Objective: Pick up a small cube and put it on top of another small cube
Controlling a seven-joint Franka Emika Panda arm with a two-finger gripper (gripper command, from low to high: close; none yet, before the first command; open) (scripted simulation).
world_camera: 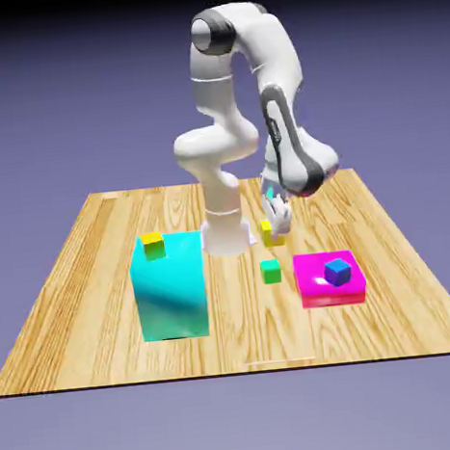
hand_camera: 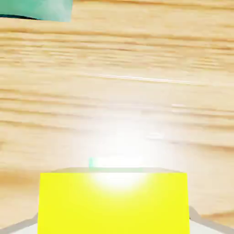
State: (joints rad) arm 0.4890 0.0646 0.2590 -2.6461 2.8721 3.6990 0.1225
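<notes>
Yellow small cube is gripped in the tool, its flat face filling the lower mid of the hand view w/ a finger tip on each side. So the pick step is in hand: grasp looks made, placing not yet done. Cube sits near the robot's base, behind the green cube as seen in the ext. view. Next move, prob.: straight lift w/ enough clearance, then carry over the other small cube, line up, lower & let go. Which cube is the target, can't say: green one on the surface, blue cube on the magenta block, or golden-topped cube on the big cyan block. If it's that last one, lift needs to be much higher, & a poor line-up could tip the stack.

Hard to make out: whether the held cube touches the wood or hangs just above it; the hand covers part of it in the ext. view. Hand view: glare washes out the area just past the cube, w/ only a faint green sliver showing; cube's lower part & both finger tips cut off at the bottom edge; teal corner top left, also cropped, prob. the big block.
</notes>
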